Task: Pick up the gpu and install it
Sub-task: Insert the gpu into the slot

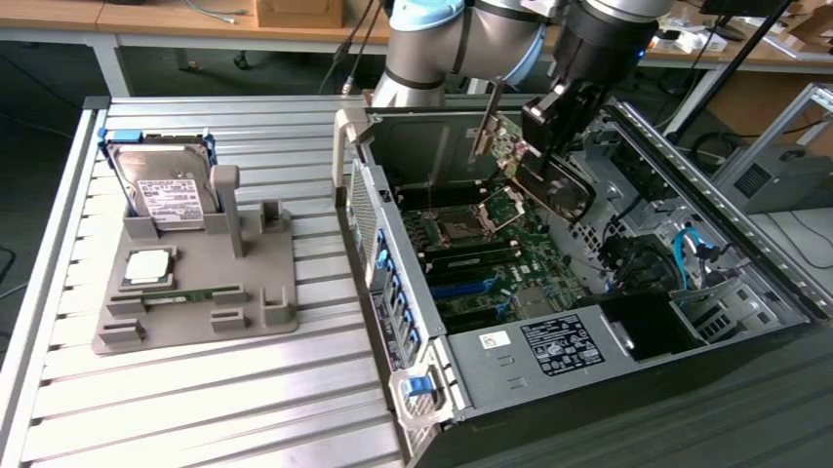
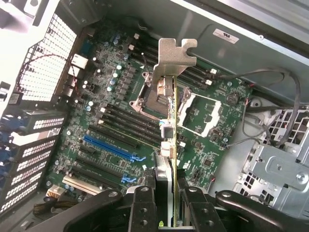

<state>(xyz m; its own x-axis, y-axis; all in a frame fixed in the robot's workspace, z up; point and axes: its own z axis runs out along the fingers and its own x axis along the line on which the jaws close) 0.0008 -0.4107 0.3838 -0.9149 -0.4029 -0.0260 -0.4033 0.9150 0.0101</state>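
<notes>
One gpu (image 2: 167,128), jaws clamped on its board edge over the motherboard (image 2: 111,121): looks light, stiff, fragile; hold edges, not fan.

Free room lies over the motherboard (image 1: 489,268) under the gpu (image 1: 557,185); the case walls (image 1: 423,146) (and cables (image 1: 686,255)) close the sides.
</notes>
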